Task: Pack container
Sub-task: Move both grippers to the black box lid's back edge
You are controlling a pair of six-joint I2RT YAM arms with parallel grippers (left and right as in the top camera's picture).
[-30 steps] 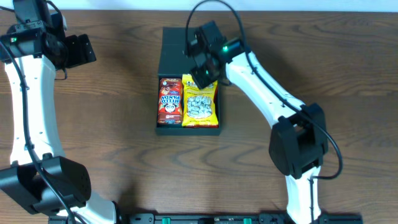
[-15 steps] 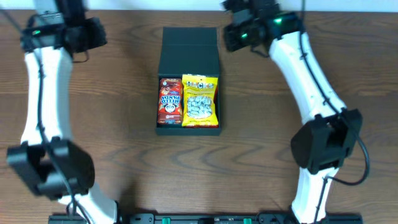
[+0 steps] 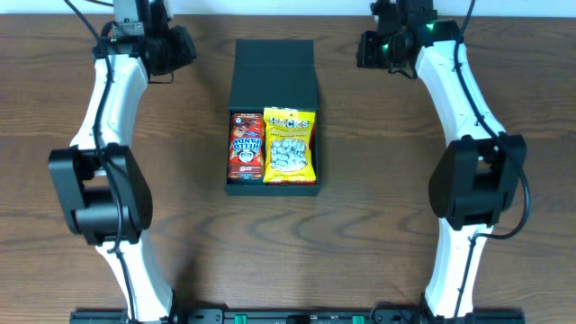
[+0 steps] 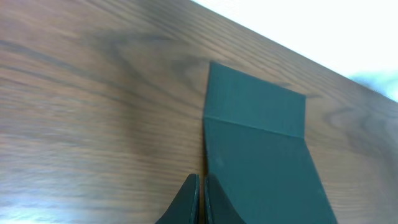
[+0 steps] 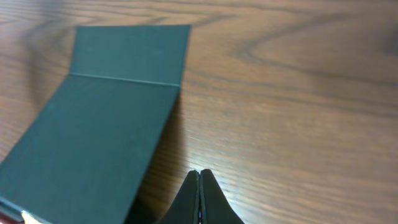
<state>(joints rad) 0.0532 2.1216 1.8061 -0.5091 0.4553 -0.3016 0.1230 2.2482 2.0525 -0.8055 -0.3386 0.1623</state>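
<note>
Your container (image 3: 270,187) sits mid-bench (image 3: 180,180), long axis running near to far, lid flap (image 3: 273,65) open toward the far edge. Your left tool (image 4: 201,186) and right tool (image 5: 199,177) are both pinched closed, empty.

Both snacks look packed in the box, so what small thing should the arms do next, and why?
Probably start lifting the lid to close it. The red packet and yellow packet lie side by side in the container, the lid lies open behind them, and the left gripper and right gripper flank it, shut and empty.
</note>
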